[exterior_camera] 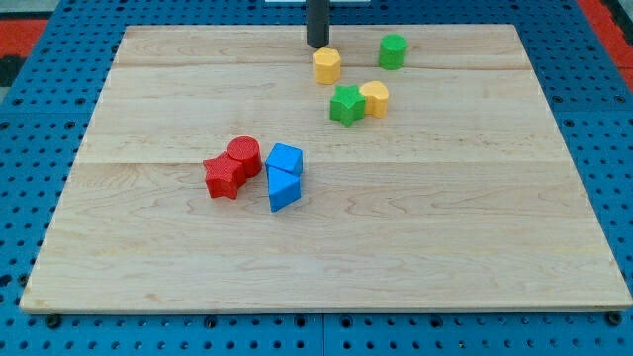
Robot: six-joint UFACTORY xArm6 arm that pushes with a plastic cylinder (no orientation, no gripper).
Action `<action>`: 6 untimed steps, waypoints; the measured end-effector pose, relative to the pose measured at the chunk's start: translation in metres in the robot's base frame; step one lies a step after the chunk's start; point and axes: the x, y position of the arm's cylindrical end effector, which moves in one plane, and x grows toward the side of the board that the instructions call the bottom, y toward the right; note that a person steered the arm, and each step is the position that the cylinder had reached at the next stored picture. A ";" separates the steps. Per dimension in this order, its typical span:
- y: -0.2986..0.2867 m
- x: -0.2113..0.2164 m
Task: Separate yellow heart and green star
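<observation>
The green star [346,104] lies in the upper middle of the wooden board [445,227]. The yellow heart [375,98] touches its right side. My tip [316,45] is near the view's top, just above and left of a yellow hexagonal block [326,65]. The tip stands above and left of the star and heart pair, apart from both.
A green round-ish block [393,50] sits at the upper right of the yellow hexagon. A red star [224,177] and red cylinder [244,155] touch at left centre. Two blue blocks [284,160] [283,189] sit beside them. Blue pegboard surrounds the board.
</observation>
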 end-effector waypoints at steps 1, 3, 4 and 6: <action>-0.033 0.000; -0.017 0.072; 0.045 0.088; 0.115 0.173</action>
